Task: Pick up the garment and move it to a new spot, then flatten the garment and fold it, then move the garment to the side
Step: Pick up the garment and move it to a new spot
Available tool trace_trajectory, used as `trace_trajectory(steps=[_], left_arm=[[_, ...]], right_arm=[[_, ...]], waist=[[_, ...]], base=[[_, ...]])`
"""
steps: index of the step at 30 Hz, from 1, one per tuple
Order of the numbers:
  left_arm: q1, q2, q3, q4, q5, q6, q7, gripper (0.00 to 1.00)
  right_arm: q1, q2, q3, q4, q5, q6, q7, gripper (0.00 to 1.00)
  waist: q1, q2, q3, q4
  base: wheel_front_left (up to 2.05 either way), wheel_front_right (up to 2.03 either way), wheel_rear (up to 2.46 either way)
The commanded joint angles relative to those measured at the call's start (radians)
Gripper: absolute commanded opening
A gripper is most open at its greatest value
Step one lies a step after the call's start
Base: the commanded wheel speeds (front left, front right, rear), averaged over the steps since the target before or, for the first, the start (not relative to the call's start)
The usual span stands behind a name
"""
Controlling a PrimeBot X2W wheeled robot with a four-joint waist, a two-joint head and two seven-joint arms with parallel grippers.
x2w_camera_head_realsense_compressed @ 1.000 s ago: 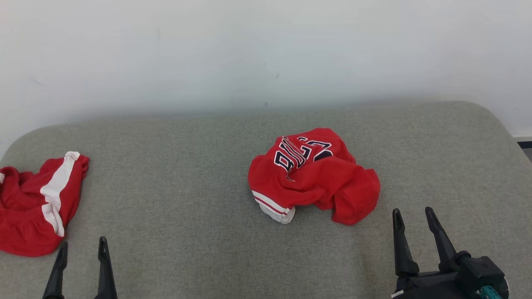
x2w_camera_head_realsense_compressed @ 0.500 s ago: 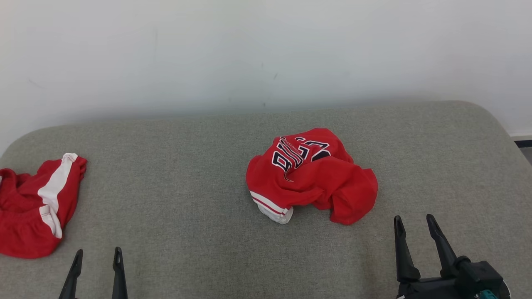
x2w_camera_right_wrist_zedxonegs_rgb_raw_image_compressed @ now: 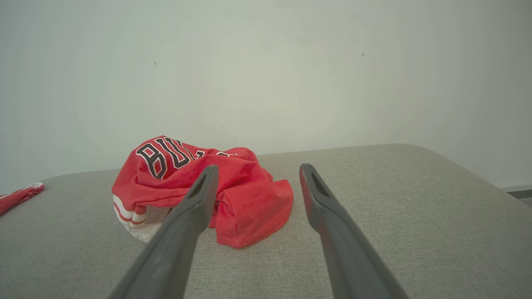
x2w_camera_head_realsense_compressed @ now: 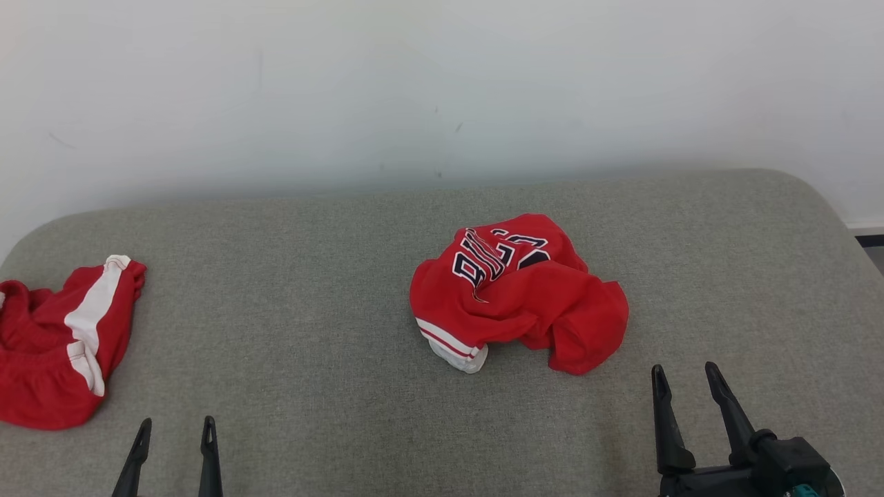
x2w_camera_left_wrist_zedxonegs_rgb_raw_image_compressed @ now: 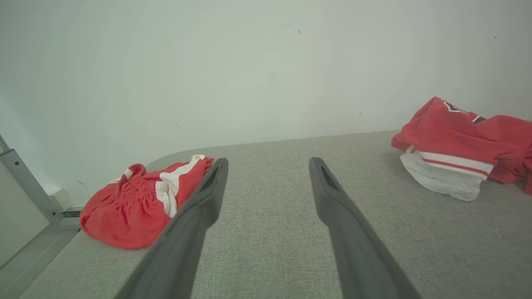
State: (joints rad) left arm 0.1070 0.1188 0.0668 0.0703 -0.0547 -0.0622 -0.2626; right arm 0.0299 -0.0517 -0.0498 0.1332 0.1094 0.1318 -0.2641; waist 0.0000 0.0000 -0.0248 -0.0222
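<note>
Fingers [x2w_camera_head_realsense_compressed: 728,407] of left gripper [x2w_camera_head_realsense_compressed: 177,420] and right gripper [x2w_camera_head_realsense_compressed: 684,368] stand spread, empty; the crumpled red jersey [x2w_camera_head_realsense_compressed: 518,297] lies apart, at the right pair's ten o'clock.

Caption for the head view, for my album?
Crumpled red jersey on a grey cushion, red shorts at left, left gripper and right gripper below, jaws open.

A crumpled pair of red shorts [x2w_camera_head_realsense_compressed: 59,345] with a white side stripe lies at the left edge of the head view, on a grey fabric-covered surface [x2w_camera_head_realsense_compressed: 311,359] with rounded corners. Behind it a plain white wall [x2w_camera_head_realsense_compressed: 414,83] spans the upper half; a pale metal bar [x2w_camera_left_wrist_zedxonegs_rgb_raw_image_compressed: 25,182] slants at the left wrist view's lower left
</note>
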Motion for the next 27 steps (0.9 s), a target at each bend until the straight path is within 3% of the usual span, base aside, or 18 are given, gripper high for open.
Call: trace_trajectory(steps=[1, 27], left_arm=[[0.000, -0.002, 0.003, 0.001, 0.004, -0.004, -0.003, 1.00], [-0.003, -0.016, 0.017, 0.009, 0.017, -0.018, -0.003, 1.00]], right_arm=[[0.008, 0.003, 0.001, 0.001, -0.005, -0.002, -0.001, 1.00], [0.012, 0.003, 0.007, 0.010, -0.006, -0.002, -0.001, 1.00]], waist=[[0.0000, 0.0000, -0.001, 0.000], [0.0000, 0.0000, 0.004, 0.006]], base=[[0.00, 0.00, 0.00], [0.00, 0.00, 0.00]])
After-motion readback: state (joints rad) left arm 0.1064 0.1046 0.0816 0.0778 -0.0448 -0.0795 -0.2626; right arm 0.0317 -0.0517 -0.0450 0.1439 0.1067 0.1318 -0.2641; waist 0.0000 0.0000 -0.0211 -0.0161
